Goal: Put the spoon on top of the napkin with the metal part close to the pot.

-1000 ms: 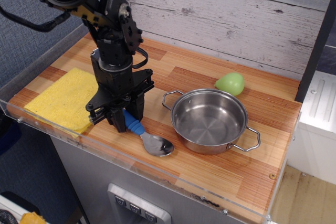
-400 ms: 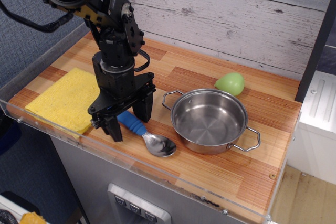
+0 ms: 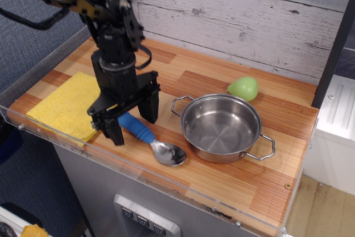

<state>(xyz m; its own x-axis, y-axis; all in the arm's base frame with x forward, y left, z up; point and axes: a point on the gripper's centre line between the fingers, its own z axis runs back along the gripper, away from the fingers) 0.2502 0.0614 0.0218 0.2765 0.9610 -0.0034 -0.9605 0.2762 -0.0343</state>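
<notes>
Gripper (image 3: pixel 131 119) is spread wide with nothing in it, its two black fingers hanging on either side of the spoon's (image 3: pixel 151 140) blue handle without touching it as far as I can tell. That handle is chunky ribbed plastic and the metal part (image 3: pixel 168 153) is a shiny oval bowl pointing toward the pot (image 3: pixel 221 127), which sits just to its right. So the spoon lies flat on the striped wooden counter (image 3: pixel 266 176), near the front edge, its handle end on the napkin's (image 3: pixel 71 105) edge. Napkin's a soft-looking yellow square on the left end, partly hidden by the arm. Pot is shallow polished steel with two wire loop handles. Behind it sits a small light-green rounded thing (image 3: pixel 243 88), smooth and kind of pear-shaped. A clear plastic lip (image 3: pixel 166 178) runs along the front, and whitewashed planks (image 3: pixel 233 20) close off the back.
</notes>
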